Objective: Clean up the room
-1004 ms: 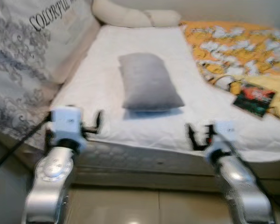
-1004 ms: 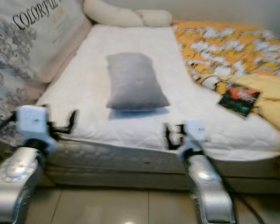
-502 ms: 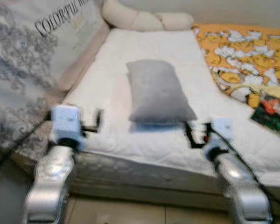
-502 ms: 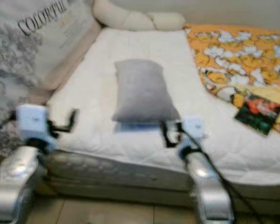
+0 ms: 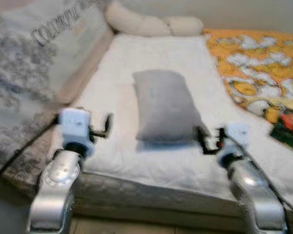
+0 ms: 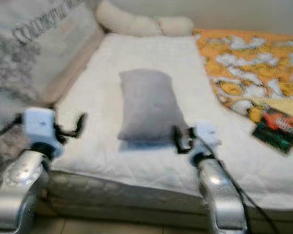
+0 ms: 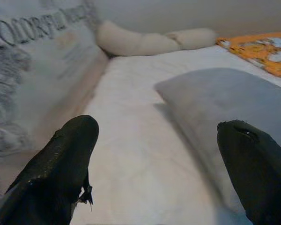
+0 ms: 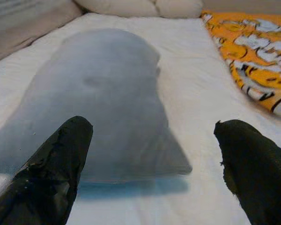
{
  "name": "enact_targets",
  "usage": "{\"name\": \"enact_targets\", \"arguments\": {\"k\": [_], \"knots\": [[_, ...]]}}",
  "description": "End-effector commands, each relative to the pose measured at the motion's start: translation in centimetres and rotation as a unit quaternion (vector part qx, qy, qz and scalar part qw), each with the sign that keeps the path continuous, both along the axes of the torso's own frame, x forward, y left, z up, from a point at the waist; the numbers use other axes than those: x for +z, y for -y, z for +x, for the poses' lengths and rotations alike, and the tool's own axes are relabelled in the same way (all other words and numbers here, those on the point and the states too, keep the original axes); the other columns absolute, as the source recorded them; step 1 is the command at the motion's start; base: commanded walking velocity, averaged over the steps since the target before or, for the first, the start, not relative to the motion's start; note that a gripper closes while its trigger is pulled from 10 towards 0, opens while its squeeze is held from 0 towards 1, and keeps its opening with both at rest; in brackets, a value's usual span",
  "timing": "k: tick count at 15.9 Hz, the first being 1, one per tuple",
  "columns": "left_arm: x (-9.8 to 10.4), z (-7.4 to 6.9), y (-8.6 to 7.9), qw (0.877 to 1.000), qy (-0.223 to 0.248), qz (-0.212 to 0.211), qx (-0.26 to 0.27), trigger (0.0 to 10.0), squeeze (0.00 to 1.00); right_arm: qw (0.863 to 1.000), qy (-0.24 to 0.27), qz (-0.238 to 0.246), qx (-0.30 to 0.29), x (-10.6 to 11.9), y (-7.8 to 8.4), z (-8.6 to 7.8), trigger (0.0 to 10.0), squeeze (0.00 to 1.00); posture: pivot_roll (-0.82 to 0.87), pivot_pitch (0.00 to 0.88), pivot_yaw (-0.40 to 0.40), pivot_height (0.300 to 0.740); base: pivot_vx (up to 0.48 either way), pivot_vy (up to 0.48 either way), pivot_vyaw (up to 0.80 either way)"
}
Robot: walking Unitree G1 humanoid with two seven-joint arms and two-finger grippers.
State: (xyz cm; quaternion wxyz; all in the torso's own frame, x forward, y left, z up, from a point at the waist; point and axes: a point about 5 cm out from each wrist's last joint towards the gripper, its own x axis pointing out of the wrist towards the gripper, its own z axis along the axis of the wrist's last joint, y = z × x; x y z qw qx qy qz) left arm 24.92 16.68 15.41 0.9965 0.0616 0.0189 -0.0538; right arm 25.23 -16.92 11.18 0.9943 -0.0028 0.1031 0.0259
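While we stand at the foot of the bed [image 5: 151, 168], both our arms are raised over its near edge w/ nothing in either gripper. The left gripper [image 5: 106, 127] hovers above the white mattress cover, near the bed's left side; in the left wrist view its two black fingers [image 7: 61, 164] are spread wide apart, empty. The right gripper [image 5: 201, 139] sits just at the near end of the grey pillow [image 5: 166, 105]; right wrist view shows its fingers [image 8: 51, 168] also spread wide, w/ the pillow's near end framed between them but not touched.

The grey pillow lies flat, lengthwise, approx. in the middle of the mattress. At the head of the bed, a long cream bolster [image 5: 151, 24] lies across, against the wall. Along the bed's left side leans a large grey-patterned cushion or panel w/ printed lettering [image 5: 34, 73]; the text is too blurred for us to read in the head views. On the right side of the bed an orange blanket w/ a white-and-yellow print [image 5: 259, 68] is spread out, and a dark red-and-green book or packet [image 6: 277, 127] lies at its near edge, well apart from the pillow. We can't tell what that item is exactly. Head views are blurred overall.
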Motion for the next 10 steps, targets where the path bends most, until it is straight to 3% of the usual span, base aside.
{"name": "enact_targets", "arguments": {"k": [1, 4, 6, 10], "knots": [[0.13, 0.01, -0.75, 1.000, 0.000, 0.007, 0.010, 10.0, 0.00, 1.000, 0.008, 0.010, 0.013, 0.29, -0.95, 0.22, 10.0, 0.00, 0.04, 0.000, 0.015, 0.740, 0.326, 0.000, 0.00], [0.15, 0.00, -0.82, 1.000, -0.001, 0.006, 0.009, 10.0, 0.00, 1.000, 0.001, 0.015, 0.012, 0.10, -1.05, 0.21, 10.0, 0.00, 0.05, 0.000, 0.017, 0.740, 0.324, 0.000, 0.00], [0.13, -0.05, -0.85, 1.000, -0.001, 0.007, 0.010, 10.0, 0.00, 1.000, -0.003, 0.017, 0.010, 0.00, -1.05, 0.20, 10.0, 0.00, 0.05, 0.000, 0.017, 0.740, 0.324, 0.000, -0.80], [-0.06, -0.34, -0.87, 1.000, -0.005, 0.007, 0.011, 10.0, 0.00, 1.000, -0.002, 0.009, 0.011, -0.06, -0.95, 0.13, 10.0, 0.00, 0.05, 0.000, 0.009, 0.740, 0.317, 0.000, 0.00]]}}
